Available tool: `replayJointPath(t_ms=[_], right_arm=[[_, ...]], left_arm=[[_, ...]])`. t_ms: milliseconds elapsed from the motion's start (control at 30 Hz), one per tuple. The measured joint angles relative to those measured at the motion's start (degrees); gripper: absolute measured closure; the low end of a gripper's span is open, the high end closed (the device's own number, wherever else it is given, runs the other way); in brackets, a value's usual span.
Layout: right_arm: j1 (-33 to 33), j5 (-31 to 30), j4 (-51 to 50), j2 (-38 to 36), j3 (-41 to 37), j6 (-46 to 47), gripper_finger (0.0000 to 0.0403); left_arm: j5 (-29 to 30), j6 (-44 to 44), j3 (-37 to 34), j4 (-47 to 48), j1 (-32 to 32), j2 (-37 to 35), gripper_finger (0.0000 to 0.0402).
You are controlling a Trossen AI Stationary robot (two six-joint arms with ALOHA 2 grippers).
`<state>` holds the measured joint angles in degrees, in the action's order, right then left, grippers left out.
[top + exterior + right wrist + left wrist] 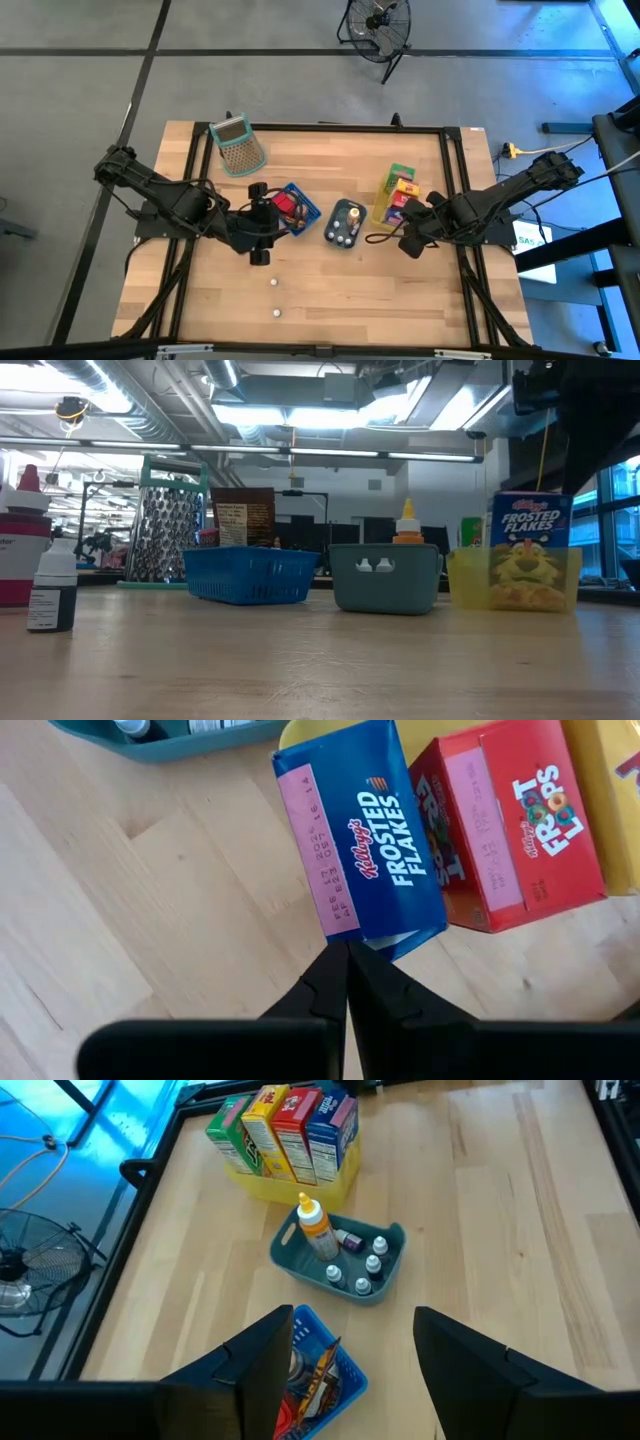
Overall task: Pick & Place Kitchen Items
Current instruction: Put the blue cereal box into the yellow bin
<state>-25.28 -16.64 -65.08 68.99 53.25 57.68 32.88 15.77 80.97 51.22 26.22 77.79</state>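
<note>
Most of the kitchen items look sorted already: the cereal boxes [398,190] stand upright in the yellow tray [262,1186] toward the desk's right edge, the small bottles [356,1265] sit in the teal tray [344,224] at mid-desk, and packets [306,1388] fill the blue basket [296,208] just left of it. Still loose, by my reading, are two small bottles standing in the open toward the desk's [340,300] near edge, a dark-labelled one and a red-topped one in the low view, and a grater [238,146] near the far left corner. The left pincer [262,238] hangs over the near left side of the blue basket, its fingers spread partway with nothing between them. The right pincer [412,242] sits beside the yellow tray with its fingers pressed together, empty, their tips just short of the blue Frosted Flakes box [362,842]. The near half of the desk is mostly bare wood, so reaching the two loose bottles looks unobstructed; the trays crowd the middle band between the two arms, and a black frame [450,160] borders the sides.
</note>
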Motion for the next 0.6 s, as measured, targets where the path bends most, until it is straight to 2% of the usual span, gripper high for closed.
replayJointPath(t_ms=[600], right_arm=[[0.0,-0.5,0.7,0.1,0.5,0.0,0.0388]], left_arm=[[0.0,0.0,0.0,0.0,0.0,0.0,0.0198]])
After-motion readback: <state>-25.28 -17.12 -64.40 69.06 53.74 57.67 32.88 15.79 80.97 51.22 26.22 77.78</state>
